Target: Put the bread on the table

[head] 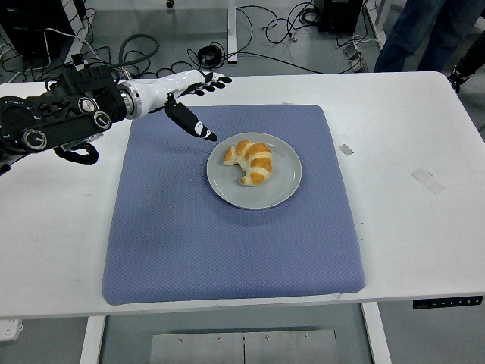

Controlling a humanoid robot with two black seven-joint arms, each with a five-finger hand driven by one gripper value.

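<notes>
The bread sits on the grey plate in the middle of the blue mat, nowhere near bare bench yet, so nothing of the job looks done. The left hand hangs over the mat's far left corner, fingers spread and empty, thumb pointing down toward the plate's rim but well short of the loaf. Grasping, lifting and setting it down on the white surface are all left. The right arm is out of sight.
</notes>
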